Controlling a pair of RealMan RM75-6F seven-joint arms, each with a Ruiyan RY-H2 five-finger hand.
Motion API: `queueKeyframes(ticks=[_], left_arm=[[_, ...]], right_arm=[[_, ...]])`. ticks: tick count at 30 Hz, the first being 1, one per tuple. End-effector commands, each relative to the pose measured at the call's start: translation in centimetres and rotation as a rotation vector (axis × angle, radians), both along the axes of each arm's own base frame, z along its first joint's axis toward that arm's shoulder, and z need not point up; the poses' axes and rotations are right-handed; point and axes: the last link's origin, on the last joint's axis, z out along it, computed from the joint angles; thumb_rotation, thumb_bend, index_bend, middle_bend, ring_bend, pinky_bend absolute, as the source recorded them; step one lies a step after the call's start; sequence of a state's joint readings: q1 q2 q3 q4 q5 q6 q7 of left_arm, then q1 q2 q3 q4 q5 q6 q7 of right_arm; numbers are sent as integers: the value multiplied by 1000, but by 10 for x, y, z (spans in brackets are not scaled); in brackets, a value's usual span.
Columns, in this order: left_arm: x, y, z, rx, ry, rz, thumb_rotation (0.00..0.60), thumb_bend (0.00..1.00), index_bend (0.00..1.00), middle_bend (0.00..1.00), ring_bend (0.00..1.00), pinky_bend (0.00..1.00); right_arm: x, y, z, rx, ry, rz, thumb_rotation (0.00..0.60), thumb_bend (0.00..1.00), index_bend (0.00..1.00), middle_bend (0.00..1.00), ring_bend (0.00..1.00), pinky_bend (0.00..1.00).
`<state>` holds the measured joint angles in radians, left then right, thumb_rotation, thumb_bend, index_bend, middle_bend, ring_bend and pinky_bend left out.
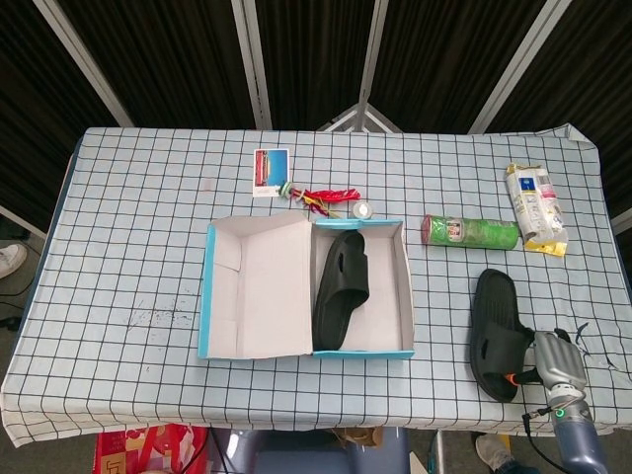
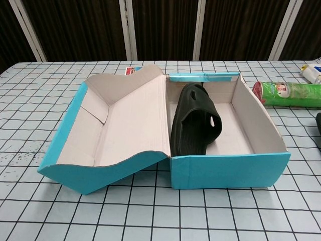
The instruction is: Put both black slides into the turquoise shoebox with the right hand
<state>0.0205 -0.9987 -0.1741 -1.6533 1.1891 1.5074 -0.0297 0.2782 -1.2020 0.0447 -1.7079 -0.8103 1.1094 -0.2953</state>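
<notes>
The turquoise shoebox [image 1: 407, 296] [image 2: 230, 168] stands open mid-table, its lid [image 1: 262, 286] folded out to the left. One black slide [image 1: 341, 286] [image 2: 195, 123] lies inside, tilted on its side along the box's left wall. The other black slide [image 1: 497, 331] lies on the checked cloth to the right of the box, near the front edge; only a sliver of it [image 2: 319, 125] shows in the chest view. My right hand [image 1: 556, 363] grips this slide at its near right edge. The left hand is out of both views.
A green can [image 1: 471, 233] [image 2: 288, 94] lies on its side behind the loose slide, with a snack packet [image 1: 536, 207] further right. A card [image 1: 271, 168], a red trinket [image 1: 326, 196] and a small white disc [image 1: 363, 209] lie behind the box. The table's front edge runs just below my right hand.
</notes>
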Motion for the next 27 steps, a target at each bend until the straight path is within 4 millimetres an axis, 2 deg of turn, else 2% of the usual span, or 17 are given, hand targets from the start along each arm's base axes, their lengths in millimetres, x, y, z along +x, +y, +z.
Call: queueKeyframes(ticks=[1,4,12,14,19,23,27], left_arm=[[0,0,0,1,-1,-1,600,373,82,0,0,87],[0,0,0,1,-3,-2,600,373,82,0,0,87],[0,-2,2,5,-10,-5,600,373,82,0,0,87],[0,-2,2,3,-11,-6,600,373,82,0,0,87],[0,-2,1,2,-11,-7,600,374,83,0,0,87],[0,-2,2,5,-14,-7,600,373,83,0,0,87],[0,-3,3,9,-17,-8,600,373,83,0,0,87]], right_arm=[[2,2,4,-8,-5,2,600,254,484,467,308,96],[7,1,11,-29,-11,18,600,279,487,470,308,96],[40,-18,58,-135,-37,102,600,319,488,471,308,96],[56,-27,73,-150,-46,131,600,321,488,471,308,96],[93,-46,94,-193,-141,183,600,328,488,471,308,95],[126,-59,97,-175,-255,206,600,344,488,474,308,95],[157,-71,83,-110,-415,174,600,362,488,475,309,96]])
